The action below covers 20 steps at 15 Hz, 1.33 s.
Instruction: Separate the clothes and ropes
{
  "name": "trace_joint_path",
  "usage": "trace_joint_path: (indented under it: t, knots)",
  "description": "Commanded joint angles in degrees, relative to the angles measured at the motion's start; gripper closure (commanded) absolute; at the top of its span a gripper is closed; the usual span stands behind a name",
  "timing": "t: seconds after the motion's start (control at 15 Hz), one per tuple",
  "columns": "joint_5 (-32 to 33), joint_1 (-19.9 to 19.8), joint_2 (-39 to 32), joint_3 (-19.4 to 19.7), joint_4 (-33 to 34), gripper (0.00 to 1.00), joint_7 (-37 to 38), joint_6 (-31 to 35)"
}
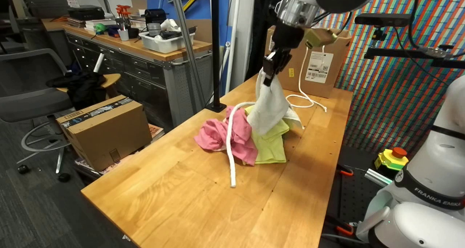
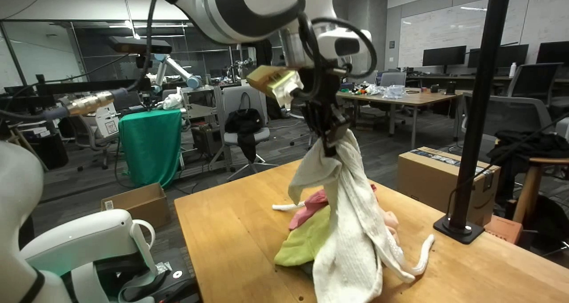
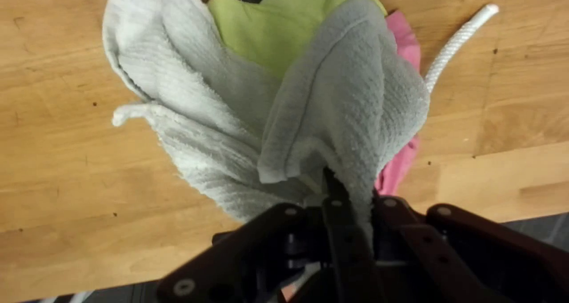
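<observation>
Gripper [image 3: 351, 189] tight on nubby white cloth [image 3: 351, 85], braided rope [image 1: 229, 142] across crumpled pink fabric [image 1: 210, 133]

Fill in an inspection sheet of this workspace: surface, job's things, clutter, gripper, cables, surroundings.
Surface: wooden table, small dark spots visible.
Job's things: pink cloth and yellow-green cloth heaped together; one rope lying across the pink cloth; another rope on the table by the cardboard box.
Clutter: that box; black pole standing on the table.
Gripper: shut on the white cloth, which hangs beneath it.
Cables: black, looped beside the arm.
Surroundings: emergency stop beside the arm; another box beside the table.
</observation>
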State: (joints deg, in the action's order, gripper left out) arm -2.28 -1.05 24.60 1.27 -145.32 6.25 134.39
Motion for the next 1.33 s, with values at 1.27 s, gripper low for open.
trace_joint_path:
  t: [1.27]
  knots:
    - [2.6, 12.2, -13.7, -18.3, 47.4, 0.96, 0.2, -51.2]
